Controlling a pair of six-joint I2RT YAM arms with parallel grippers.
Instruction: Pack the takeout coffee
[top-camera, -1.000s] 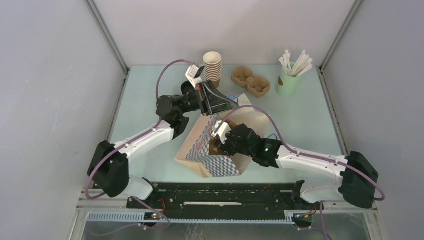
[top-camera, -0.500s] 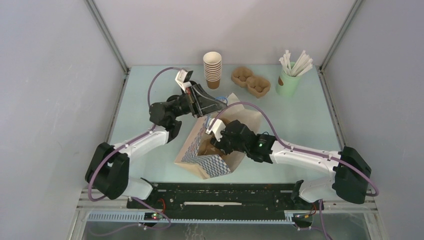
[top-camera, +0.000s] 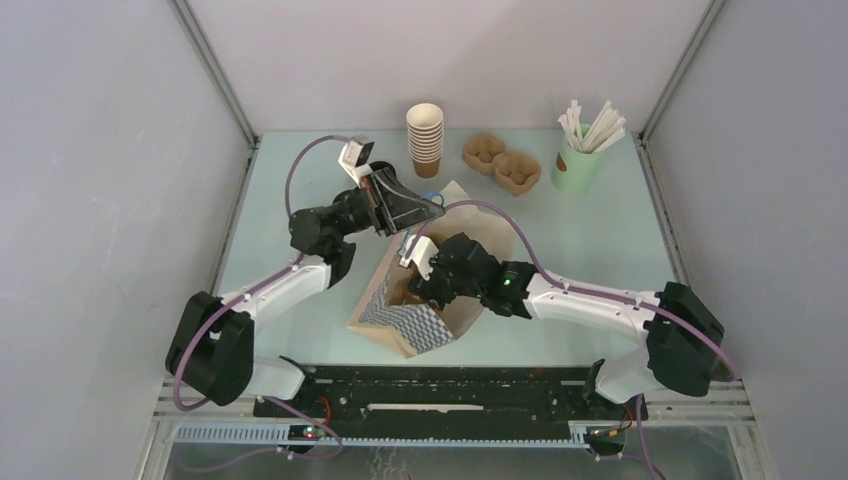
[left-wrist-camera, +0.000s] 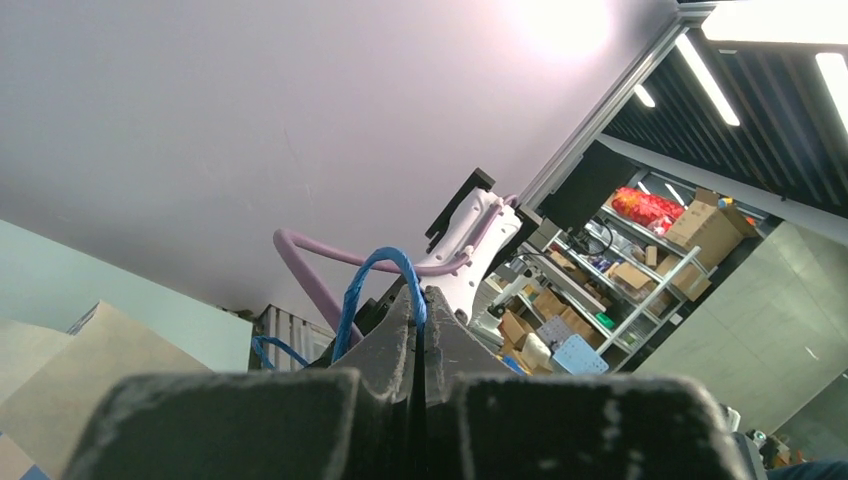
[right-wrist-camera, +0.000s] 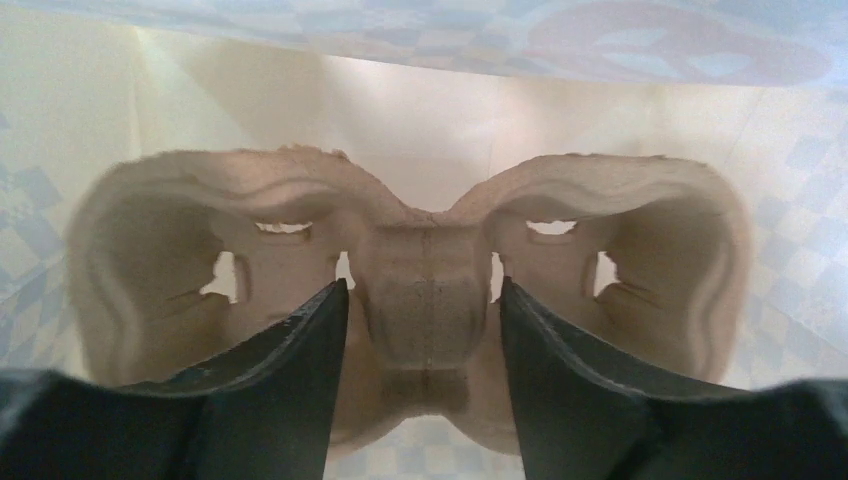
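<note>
Now our left gripper (left-wrist-camera: 419, 297) pinches the bag (top-camera: 415, 326) by its blue handle (left-wrist-camera: 390, 252); our right gripper (right-wrist-camera: 422, 287) — jaws parted — straddles the pulp tray (right-wrist-camera: 640, 200) inside. The kraft cups (top-camera: 425, 140) stand stacked far back on the table (top-camera: 600, 240).

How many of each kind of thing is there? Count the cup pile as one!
Brown moulded-pulp cup trays: 2
Stack of brown kraft paper cups: 1
Blue-checked brown paper bag: 1
Pale green cup of white straws: 1
Total of these: 5
</note>
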